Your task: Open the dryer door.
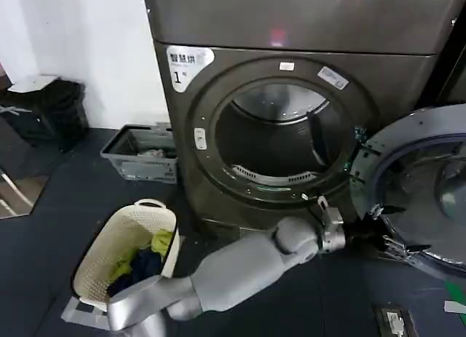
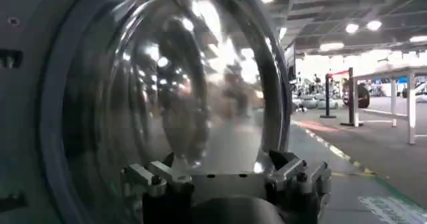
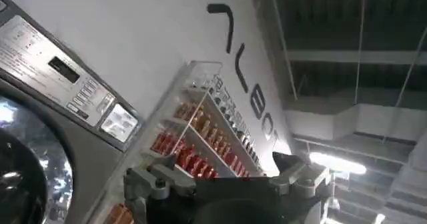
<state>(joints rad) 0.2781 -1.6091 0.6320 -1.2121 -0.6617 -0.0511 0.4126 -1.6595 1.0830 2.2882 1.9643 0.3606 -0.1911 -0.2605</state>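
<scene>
Dryer door (image 1: 419, 199) hangs swung wide at the right of the head view, clear of the dryer (image 1: 291, 133). Our left hand (image 1: 378, 239) sits at its inner rim; we cannot tell its grip. Pushing further risks straining the hinge.

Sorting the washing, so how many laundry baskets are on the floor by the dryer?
2: a cream basket holding clothes, nearest the robot, and a grey crate against the wall left of the dryer. Others may sit out of view.

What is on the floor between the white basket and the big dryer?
Nothing: in the head view, bare dark floor separates the laundry basket from the dryer.
</scene>
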